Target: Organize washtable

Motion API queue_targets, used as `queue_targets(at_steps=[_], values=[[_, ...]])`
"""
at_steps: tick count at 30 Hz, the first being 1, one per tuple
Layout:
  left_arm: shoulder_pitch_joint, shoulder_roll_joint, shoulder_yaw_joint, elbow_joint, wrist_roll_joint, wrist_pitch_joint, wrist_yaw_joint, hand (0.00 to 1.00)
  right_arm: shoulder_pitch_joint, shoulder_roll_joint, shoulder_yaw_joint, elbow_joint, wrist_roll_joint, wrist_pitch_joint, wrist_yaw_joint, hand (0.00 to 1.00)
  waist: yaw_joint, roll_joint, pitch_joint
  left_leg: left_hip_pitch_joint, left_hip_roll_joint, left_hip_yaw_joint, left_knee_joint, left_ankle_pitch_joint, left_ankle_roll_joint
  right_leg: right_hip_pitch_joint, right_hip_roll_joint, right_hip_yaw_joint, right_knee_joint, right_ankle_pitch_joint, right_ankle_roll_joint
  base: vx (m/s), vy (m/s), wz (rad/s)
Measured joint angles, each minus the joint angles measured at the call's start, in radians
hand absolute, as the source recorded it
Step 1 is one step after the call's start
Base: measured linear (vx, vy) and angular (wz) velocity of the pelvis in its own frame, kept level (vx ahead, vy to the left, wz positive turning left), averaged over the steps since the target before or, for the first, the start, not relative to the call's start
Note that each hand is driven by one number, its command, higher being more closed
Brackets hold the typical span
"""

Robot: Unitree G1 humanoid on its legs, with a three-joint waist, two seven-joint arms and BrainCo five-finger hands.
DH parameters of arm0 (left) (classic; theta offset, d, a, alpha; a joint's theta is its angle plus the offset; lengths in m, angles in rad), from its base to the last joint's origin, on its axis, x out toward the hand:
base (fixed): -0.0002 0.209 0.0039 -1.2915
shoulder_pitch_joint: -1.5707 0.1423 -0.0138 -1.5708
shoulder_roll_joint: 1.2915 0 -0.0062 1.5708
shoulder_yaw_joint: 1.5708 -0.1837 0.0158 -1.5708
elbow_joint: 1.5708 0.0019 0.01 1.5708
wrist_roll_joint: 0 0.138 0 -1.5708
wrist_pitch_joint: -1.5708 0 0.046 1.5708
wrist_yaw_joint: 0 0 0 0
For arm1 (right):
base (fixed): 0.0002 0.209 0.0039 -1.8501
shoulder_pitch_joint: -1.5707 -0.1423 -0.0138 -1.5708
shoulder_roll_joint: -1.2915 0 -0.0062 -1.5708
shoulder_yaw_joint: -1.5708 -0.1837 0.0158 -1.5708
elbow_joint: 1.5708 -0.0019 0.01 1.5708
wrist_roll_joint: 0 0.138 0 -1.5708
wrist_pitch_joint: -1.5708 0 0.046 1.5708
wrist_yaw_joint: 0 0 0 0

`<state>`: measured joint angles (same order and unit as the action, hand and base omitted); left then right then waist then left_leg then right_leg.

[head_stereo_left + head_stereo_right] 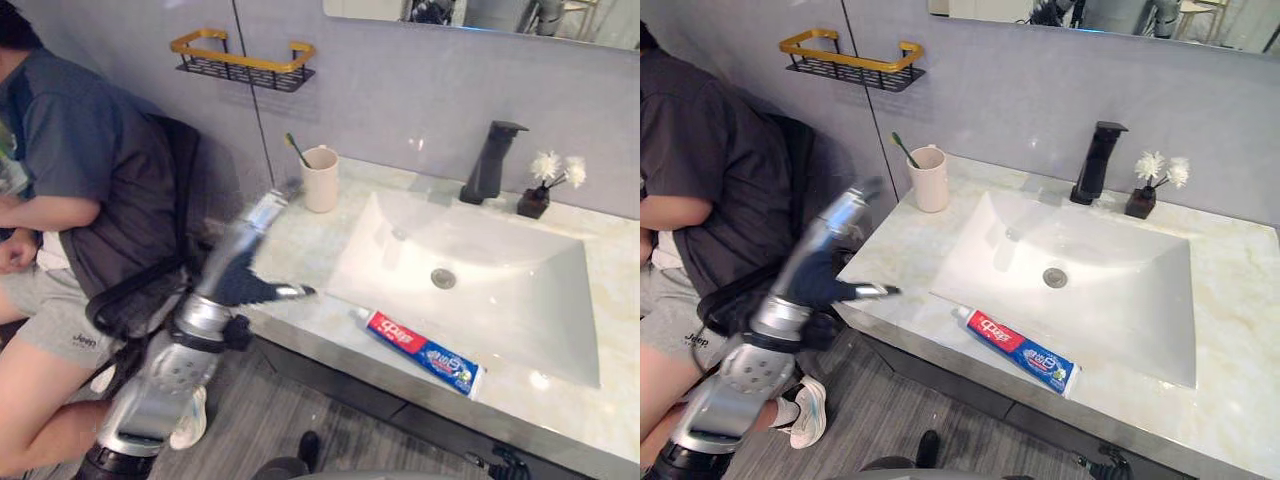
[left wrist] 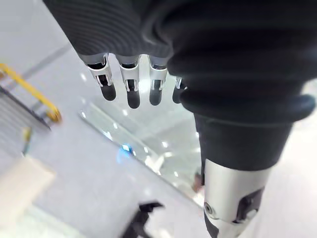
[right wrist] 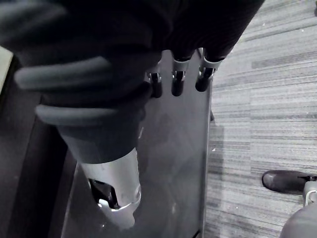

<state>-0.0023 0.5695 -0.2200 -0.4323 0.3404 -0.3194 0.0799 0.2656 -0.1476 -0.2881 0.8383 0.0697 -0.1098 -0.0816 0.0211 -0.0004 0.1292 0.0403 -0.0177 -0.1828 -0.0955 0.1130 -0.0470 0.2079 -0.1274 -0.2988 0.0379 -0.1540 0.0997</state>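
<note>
Left hand is up at the left end of the counter, fingers straight to relaxed w/ thumb apart, nothing in it. Fingertips point up and toward the wall, only the thumb toward the sink side.

Toothpaste tube is the likely pick. It lies flat on the front strip of the counter, just ahead of the sink basin, past the thumb tip and off to the hand's right. It is near but not touching. Long axis runs roughly along the counter's front edge, slightly slanted: white cap end faces the left hand, crimped tail end points away.

Right hand hangs low by the cabinet front over the floor, fingers loose, holding nothing. Left hand is clearly the nearer one.

My read: reach goes sideways along the edge, cap end met first. To grasp across the tube, not along it, the hand prob. needs to turn so fingers cross the long axis.

Cup w/ toothbrush stands beyond the left hand, toward the wall, apart from it.
</note>
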Motion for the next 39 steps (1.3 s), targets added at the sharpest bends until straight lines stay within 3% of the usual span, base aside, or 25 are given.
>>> queue_targets(at_steps=[4,7,14,25,31,37,38,39], values=[[-0.095,0.002,-0.136,0.158,0.032,0.005,-0.066,0.00,-0.005,-0.001,0.038,0.000,0.000,-0.002,0.023,0.00,-0.010,-0.008,-0.003,0.002,0.014,0.013,0.000,0.001,-0.002,-0.005,0.011,0.014,0.001,0.002,-0.003,-0.02,-0.043,-0.12],[-0.113,0.002,-0.162,0.211,0.068,0.007,-0.100,0.00,-0.016,-0.002,0.071,0.000,-0.001,-0.002,0.032,0.00,-0.017,-0.015,-0.002,0.000,0.017,0.030,0.000,0.001,-0.002,-0.016,0.017,0.032,-0.002,0.008,-0.012,-0.02,-0.023,-0.18],[-0.175,0.002,-0.202,0.389,0.148,0.040,-0.106,0.00,-0.041,-0.004,0.102,0.000,-0.001,-0.002,0.041,0.00,-0.050,-0.020,-0.001,0.004,0.020,0.047,0.000,0.001,-0.002,-0.021,0.018,0.051,-0.008,0.012,-0.015,-0.03,-0.008,-0.08],[-0.244,-0.009,-0.303,0.468,0.223,0.041,-0.124,0.00,-0.065,-0.008,0.123,0.000,-0.002,-0.002,0.041,0.00,-0.069,-0.028,0.006,-0.005,0.019,0.062,0.000,0.000,-0.002,-0.021,0.015,0.060,-0.043,0.033,-0.009,-0.01,-0.006,-0.03],[-0.275,-0.024,-0.330,0.483,0.226,0.040,-0.124,0.00,-0.099,-0.017,0.130,0.000,-0.002,-0.003,0.041,0.00,-0.096,-0.013,0.015,-0.004,0.019,0.083,0.000,0.000,-0.002,-0.022,0.015,0.082,-0.063,0.053,-0.006,-0.03,-0.007,-0.10],[-0.295,-0.060,-0.369,0.484,0.261,0.040,-0.124,0.00,-0.102,-0.017,0.131,0.000,-0.002,-0.003,0.041,0.00,-0.098,-0.011,0.015,-0.002,0.019,0.086,-0.001,0.000,-0.002,-0.022,0.014,0.084,-0.062,0.053,-0.006,-0.02,-0.007,-0.01],[-0.296,-0.066,-0.376,0.485,0.261,0.040,-0.124,1.00,-0.103,-0.017,0.132,0.000,-0.002,-0.003,0.041,0.00,-0.100,-0.011,0.015,-0.002,0.019,0.086,-0.001,0.000,-0.002,-0.022,0.014,0.084,-0.062,0.053,-0.006,0.00,0.000,0.00],[-0.299,-0.073,-0.380,0.488,0.261,0.039,-0.124,1.00,-0.103,-0.017,0.132,0.000,-0.002,-0.003,0.041,0.00,-0.102,-0.011,0.016,-0.002,0.019,0.086,-0.001,0.000,-0.002,-0.022,0.013,0.084,-0.062,0.053,-0.006,0.00,0.000,0.00]])
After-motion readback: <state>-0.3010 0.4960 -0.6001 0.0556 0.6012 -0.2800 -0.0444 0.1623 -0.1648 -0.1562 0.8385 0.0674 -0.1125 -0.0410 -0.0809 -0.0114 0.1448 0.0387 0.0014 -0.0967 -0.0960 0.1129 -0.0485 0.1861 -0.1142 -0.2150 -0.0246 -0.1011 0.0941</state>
